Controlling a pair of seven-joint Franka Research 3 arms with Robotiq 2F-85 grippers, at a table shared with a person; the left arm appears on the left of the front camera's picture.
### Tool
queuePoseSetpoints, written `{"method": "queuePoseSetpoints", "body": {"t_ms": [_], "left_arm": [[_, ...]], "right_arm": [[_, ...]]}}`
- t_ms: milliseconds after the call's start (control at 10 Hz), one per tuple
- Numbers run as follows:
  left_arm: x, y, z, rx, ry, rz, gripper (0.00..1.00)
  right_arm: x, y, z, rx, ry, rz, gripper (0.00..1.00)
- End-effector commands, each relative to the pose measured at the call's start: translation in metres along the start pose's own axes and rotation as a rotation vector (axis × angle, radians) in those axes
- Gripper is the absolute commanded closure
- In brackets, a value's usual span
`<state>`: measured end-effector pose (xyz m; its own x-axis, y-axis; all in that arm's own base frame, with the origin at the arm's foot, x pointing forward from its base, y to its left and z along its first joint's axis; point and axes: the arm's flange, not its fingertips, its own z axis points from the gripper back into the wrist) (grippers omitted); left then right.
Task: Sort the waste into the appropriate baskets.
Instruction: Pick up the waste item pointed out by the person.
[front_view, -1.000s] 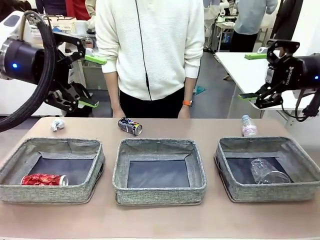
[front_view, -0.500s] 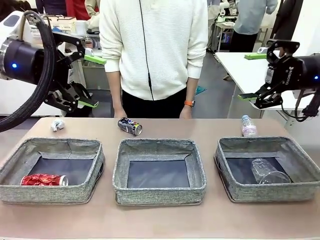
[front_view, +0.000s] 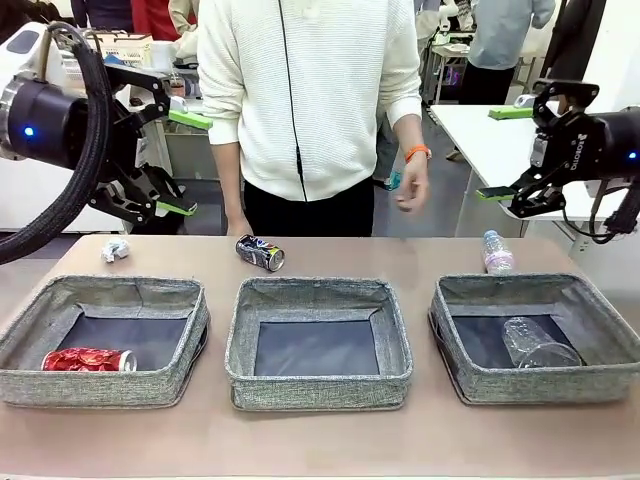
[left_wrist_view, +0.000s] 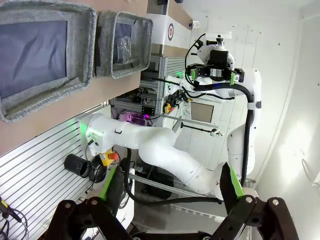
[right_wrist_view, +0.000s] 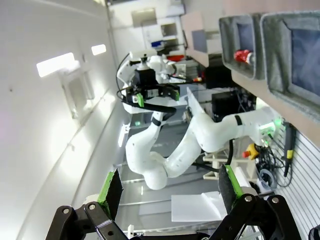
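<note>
spanning the whole front view, the table (front_view: 320, 450) carries everything. a person (front_view: 300, 100) in a white sweater stands at its far edge, with one hand (front_view: 410, 190) lifted off the table and, as far as i can see, holding nothing. the left gripper (front_view: 188, 164) and the right gripper (front_view: 502, 152) hang high at each side, both with jaws wide apart and nothing between them. i think they are kept up and back so that the row below is free to see and to reach.

three grey baskets lie side by side near the robot, probably one for each kind of waste. the left basket (front_view: 100, 385) holds the dented red can (front_view: 88, 359), lying on its side by the near wall. the middle basket (front_view: 318, 385) shows its dark bottom with nothing in it. the right basket (front_view: 540, 385) holds the clear bottle (front_view: 535, 343) without label, also lying down.

three things wait on the bare table behind the baskets. the dark blue can (front_view: 261, 252) lies on its side just behind the middle basket. the small pink-labelled bottle (front_view: 497, 252) lies on its side behind the right basket, and the white paper wad (front_view: 116, 250) sits behind the left one. by my judgement the blue can belongs with the red can, the pink bottle with the clear one, and the paper goes in the middle.
</note>
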<state>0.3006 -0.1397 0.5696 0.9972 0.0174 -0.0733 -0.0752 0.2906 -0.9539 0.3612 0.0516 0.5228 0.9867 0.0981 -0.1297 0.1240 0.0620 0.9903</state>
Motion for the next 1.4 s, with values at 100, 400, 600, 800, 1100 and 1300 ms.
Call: {"method": "queuePoseSetpoints", "body": {"t_ms": [100,400,600,800,1100,1300], "left_arm": [[0.000,-0.001,0.001,0.013,0.009,0.002,0.00],[0.000,-0.001,0.001,0.013,0.009,0.002,0.00],[0.000,-0.001,0.001,0.013,0.009,0.002,0.00],[0.000,-0.001,0.001,0.013,0.009,0.002,0.00],[0.000,-0.001,0.001,0.013,0.009,0.002,0.00],[0.000,-0.001,0.001,0.013,0.009,0.002,0.00]], "right_arm": [[-0.003,-0.001,0.002,-0.007,0.005,0.005,0.00],[-0.003,-0.001,0.002,-0.007,0.005,0.005,0.00],[-0.003,-0.001,0.002,-0.007,0.005,0.005,0.00],[-0.003,-0.001,0.002,-0.007,0.005,0.005,0.00],[0.017,0.003,-0.005,-0.173,-0.037,-0.035,0.00],[0.032,0.006,-0.005,-0.668,-0.323,-0.051,0.00]]}}
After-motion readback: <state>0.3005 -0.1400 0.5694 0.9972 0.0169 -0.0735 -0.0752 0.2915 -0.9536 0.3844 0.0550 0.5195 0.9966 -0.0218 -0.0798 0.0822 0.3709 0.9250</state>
